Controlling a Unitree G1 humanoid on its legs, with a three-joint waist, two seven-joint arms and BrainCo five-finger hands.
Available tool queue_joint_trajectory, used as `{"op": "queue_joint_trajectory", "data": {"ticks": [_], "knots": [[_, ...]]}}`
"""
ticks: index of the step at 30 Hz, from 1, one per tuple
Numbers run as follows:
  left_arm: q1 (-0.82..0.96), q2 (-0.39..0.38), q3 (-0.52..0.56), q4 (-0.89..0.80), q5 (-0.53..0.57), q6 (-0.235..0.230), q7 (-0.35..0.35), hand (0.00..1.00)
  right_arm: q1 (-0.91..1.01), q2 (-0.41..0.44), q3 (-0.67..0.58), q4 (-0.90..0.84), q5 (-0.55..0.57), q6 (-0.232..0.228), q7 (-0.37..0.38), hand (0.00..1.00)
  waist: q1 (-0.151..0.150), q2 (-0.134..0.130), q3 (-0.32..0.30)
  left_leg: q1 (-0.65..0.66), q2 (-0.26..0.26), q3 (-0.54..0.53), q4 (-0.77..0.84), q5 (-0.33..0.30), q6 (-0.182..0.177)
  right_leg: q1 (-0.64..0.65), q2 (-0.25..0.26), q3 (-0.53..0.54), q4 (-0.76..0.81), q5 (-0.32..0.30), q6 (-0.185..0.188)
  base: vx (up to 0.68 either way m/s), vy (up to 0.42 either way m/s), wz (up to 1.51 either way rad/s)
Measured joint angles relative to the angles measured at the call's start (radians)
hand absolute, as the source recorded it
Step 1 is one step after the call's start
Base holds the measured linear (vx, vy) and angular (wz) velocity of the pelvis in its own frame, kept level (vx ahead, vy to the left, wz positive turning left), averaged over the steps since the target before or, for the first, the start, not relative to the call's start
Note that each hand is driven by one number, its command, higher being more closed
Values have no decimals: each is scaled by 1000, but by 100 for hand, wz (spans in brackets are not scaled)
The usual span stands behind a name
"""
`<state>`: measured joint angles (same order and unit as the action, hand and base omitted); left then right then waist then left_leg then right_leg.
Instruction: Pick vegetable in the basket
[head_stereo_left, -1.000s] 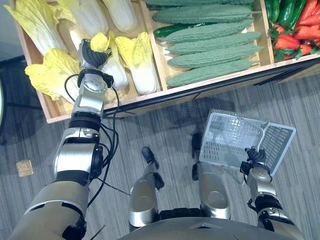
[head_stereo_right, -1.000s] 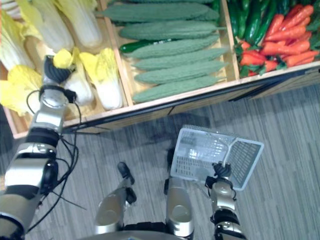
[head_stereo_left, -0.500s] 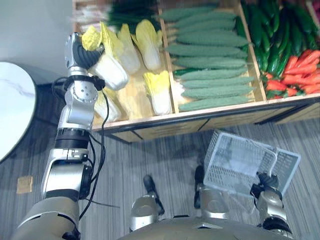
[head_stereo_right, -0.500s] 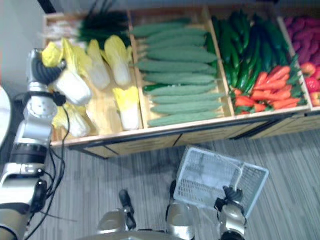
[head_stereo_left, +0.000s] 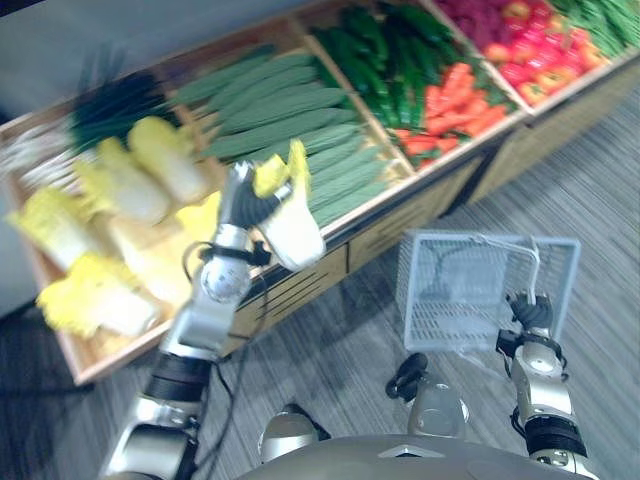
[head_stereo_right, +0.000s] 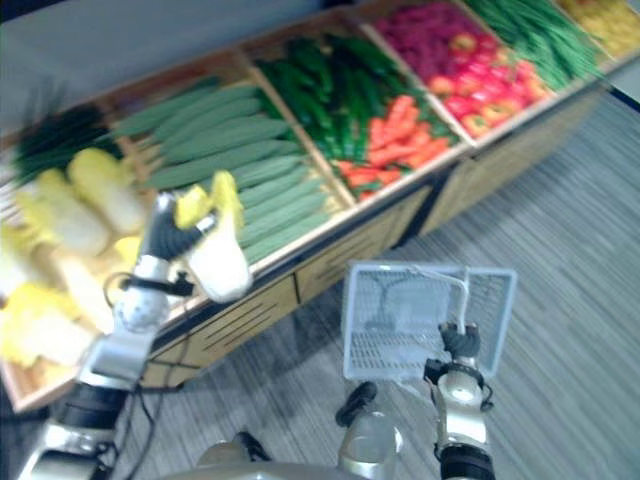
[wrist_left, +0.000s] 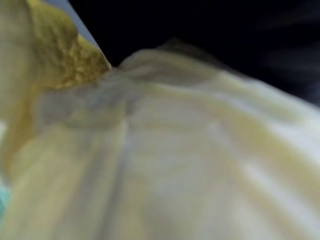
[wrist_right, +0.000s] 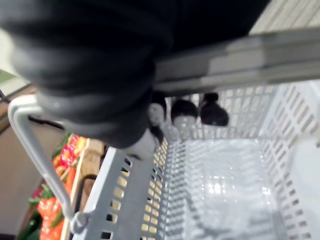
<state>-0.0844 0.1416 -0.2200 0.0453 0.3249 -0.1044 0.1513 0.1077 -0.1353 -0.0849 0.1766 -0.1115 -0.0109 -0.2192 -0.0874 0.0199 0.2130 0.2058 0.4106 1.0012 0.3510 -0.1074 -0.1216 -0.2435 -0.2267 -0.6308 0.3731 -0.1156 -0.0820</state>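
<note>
My left hand (head_stereo_left: 238, 198) is shut on a napa cabbage (head_stereo_left: 292, 228), white with yellow leaf tips, and holds it in the air over the front edge of the wooden produce stand (head_stereo_left: 300, 285). In the left wrist view the cabbage (wrist_left: 175, 160) sits right against the camera. A grey plastic basket (head_stereo_left: 440, 300) with slotted walls hangs low on the right, above the floor, with nothing inside it. My right hand (head_stereo_left: 528, 312) is shut on the basket's handle, and its fingers (wrist_right: 184, 111) curl round the bar.
The stand runs across the top, split into bins: more napa cabbages (head_stereo_left: 60, 225) at the left, long green gourds (head_stereo_left: 285, 110), dark green vegetables (head_stereo_left: 385, 60) and red ones (head_stereo_left: 455, 100) to the right. Grey striped floor (head_stereo_left: 600, 200) lies below.
The camera has swung right. My left hand has carried the cabbage out of its bin to the stand's front edge. My right hand still holds the basket.
</note>
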Motion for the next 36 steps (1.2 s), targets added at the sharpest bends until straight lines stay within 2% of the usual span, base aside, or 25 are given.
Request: {"op": "queue_joint_trajectory", "data": {"ticks": [1,2,3,4,5,7,8,10,12,14,15,16,17,18,19,20,21,22,24,27,30,31,32,33,36], "knots": [[14,-30,-34,39,-1,1,-1,100,15,1,55,-33,-12,0,10,100,-4,2,0,-17,69,-63,145,20,81,-1,52,60,1,-16,-11,180,-250,-161],[31,-54,-57,63,-1,1,-1,100,28,1,109,-64,-21,-3,21,100,-1,9,1,-71,119,-211,291,81,180,-1,107,131,-12,-23,-20,172,-231,-181],[34,-64,-70,75,-1,0,-1,100,30,5,137,-78,-22,-8,24,100,6,15,2,-107,119,-309,362,73,181,-2,128,169,-21,-24,-25,164,-134,-211],[34,-76,-94,97,0,-2,10,100,26,0,185,-89,-20,-12,31,100,25,29,3,-183,57,-491,470,2,129,-12,175,253,-33,-29,-48,141,-45,-185],[35,-83,-95,100,-2,-3,7,100,26,-1,196,-90,-27,-12,38,100,35,37,5,-218,14,-566,504,-30,118,-14,198,293,-42,-27,-54,193,-11,-230],[31,-89,-121,160,-2,-5,9,100,21,-12,292,-105,-18,-12,62,100,52,53,5,-348,-141,-755,537,-143,116,0,267,417,-69,-19,-77,266,33,-204],[29,-92,-130,186,-2,-4,9,100,17,-11,319,-112,-13,-12,67,100,52,55,10,-376,-169,-781,530,-167,115,16,283,443,-81,-18,-80,333,90,-170],[28,-98,-173,256,-1,7,10,100,8,-8,392,-150,14,-12,88,100,60,43,26,-450,-264,-856,404,-209,103,69,303,532,-116,-17,-81,281,114,-144],[26,-101,-217,257,-1,7,9,100,8,2,417,-180,36,-19,103,100,85,27,34,-494,-334,-920,172,-181,65,101,307,615,-137,-20,-75,311,156,-140],[21,-122,-234,258,-2,7,7,100,10,-2,432,-189,68,-25,123,100,89,33,31,-501,-337,-935,-10,-93,51,115,324,664,-134,-50,-43,308,180,-111],[19,-122,-234,264,-2,7,7,100,17,0,443,-199,94,-29,130,100,97,30,28,-479,-335,-927,-12,-18,77,123,331,696,-94,-92,-32,389,221,-90],[4,-111,-250,294,-2,7,5,100,31,4,460,-209,132,-29,144,100,98,0,22,-444,-349,-899,-21,-5,116,127,307,707,-31,-134,12,422,202,-74],[-16,-105,-263,327,-2,9,4,100,50,1,463,-229,157,-30,153,100,89,-22,15,-414,-369,-878,-46,-17,130,107,281,697,47,-152,48,363,133,-37],[-28,-100,-275,343,-2,12,4,100,52,-2,472,-235,175,-30,163,100,91,-32,15,-397,-377,-863,-50,-21,135,80,268,694,113,-156,81,417,145,-36],[-40,-83,-279,363,-17,15,6,100,53,-5,479,-234,205,-30,183,100,94,-39,18,-352,-381,-837,-75,-32,148,28,251,673,251,-138,169,401,148,-45],[-47,-65,-291,373,-25,19,6,100,53,-7,492,-233,231,-30,199,100,90,-41,20,-306,-380,-822,-97,-37,156,-5,232,642,353,-121,208,449,150,-46],[-53,-47,-313,376,-30,27,6,100,53,-18,531,-232,286,-29,230,100,82,-41,21,-237,-382,-817,-130,-43,164,-23,186,574,439,-138,178,289,65,-26],[-54,-44,-317,377,-30,30,6,0,54,-26,551,-232,315,-29,246,100,79,-41,21,-209,-380,-818,-146,-43,163,-26,166,546,462,-150,158,352,43,-16],[-65,-25,-331,380,-29,30,8,0,51,-43,569,-233,409,-40,285,100,74,-37,17,-138,-353,-823,-196,-47,156,-58,109,464,444,-175,119,335,-14,-2],[-124,-8,-364,414,-27,32,8,0,36,-91,570,-237,581,-40,334,100,73,-40,14,-138,-314,-850,-213,-69,121,-112,86,458,211,-152,132,366,-163,23],[-181,-12,-384,462,-4,40,9,0,53,-136,590,-237,755,-21,361,100,68,-46,13,-118,-272,-876,-209,-110,55,-114,84,591,-139,62,124,369,-325,35],[-202,-12,-382,469,23,43,12,0,74,-142,607,-238,804,-15,373,100,64,-59,13,-91,-257,-887,-207,-146,3,-91,79,634,-218,233,160,445,-424,18],[-216,-33,-371,491,25,49,19,0,75,-153,609,-232,815,-7,373,100,71,-24,21,-86,-222,-892,-205,-155,-9,-80,115,613,-193,227,136,412,-409,19],[-257,-49,-368,527,48,53,24,0,78,-148,606,-235,828,3,373,100,63,-9,26,-83,-197,-882,-199,-129,-12,-91,138,598,-123,166,118,378,-432,23],[-296,-81,-353,534,98,45,43,0,101,-142,581,-281,838,4,376,100,28,-8,24,-64,-156,-907,-166,-72,-24,-88,137,558,52,25,104,241,-305,62]]}}
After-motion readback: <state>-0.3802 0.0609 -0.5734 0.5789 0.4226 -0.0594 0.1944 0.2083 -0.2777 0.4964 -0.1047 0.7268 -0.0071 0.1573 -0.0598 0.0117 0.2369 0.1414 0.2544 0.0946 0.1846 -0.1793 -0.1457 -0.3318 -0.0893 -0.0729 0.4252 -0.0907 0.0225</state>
